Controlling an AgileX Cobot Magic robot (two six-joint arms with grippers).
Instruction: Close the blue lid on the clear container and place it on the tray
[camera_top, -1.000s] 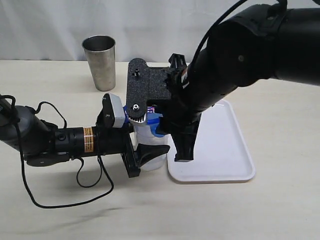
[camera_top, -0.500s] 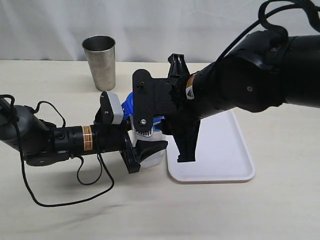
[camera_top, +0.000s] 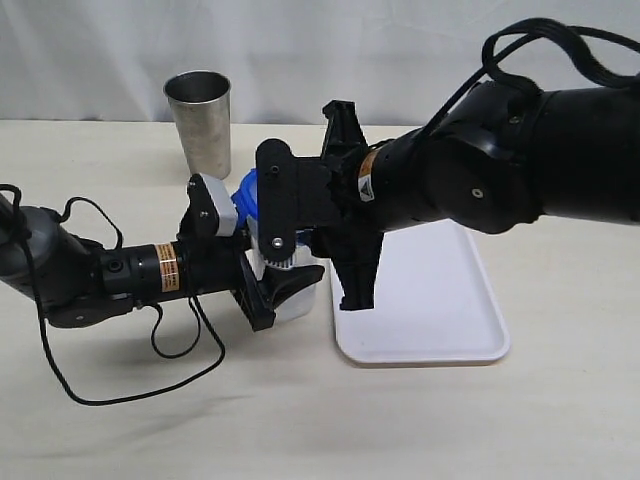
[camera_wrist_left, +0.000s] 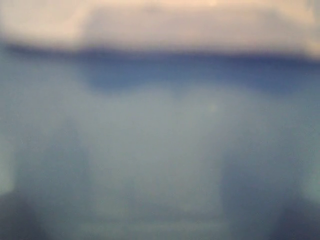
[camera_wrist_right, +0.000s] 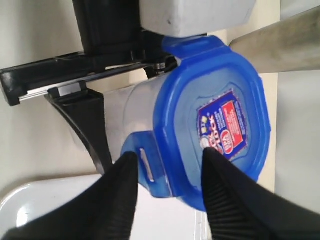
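Observation:
The clear container (camera_top: 298, 303) stands on the table just left of the tray (camera_top: 440, 310). My left gripper (camera_top: 290, 280) reaches in from the left and is shut on its body. In the left wrist view the container (camera_wrist_left: 160, 150) fills the frame as a blur. The blue lid (camera_wrist_right: 210, 115) with its red-and-white sticker sits on the container (camera_wrist_right: 137, 110). Only a corner of the lid (camera_top: 247, 193) shows from outside. My right gripper (camera_wrist_right: 167, 160) hovers open over the lid's edge, one snap flap (camera_wrist_right: 145, 165) lying between its fingers.
A steel cup (camera_top: 200, 120) stands at the back left. The right arm (camera_top: 450, 180) stretches over the tray's left part. A corner of the tray (camera_wrist_right: 50, 200) shows beneath the right fingers. The left arm's cable (camera_top: 150, 380) loops on the table in front.
The left gripper has carried the container a little leftward, away from the tray. The right gripper has followed to the left and stays over the lid, more of which now shows.

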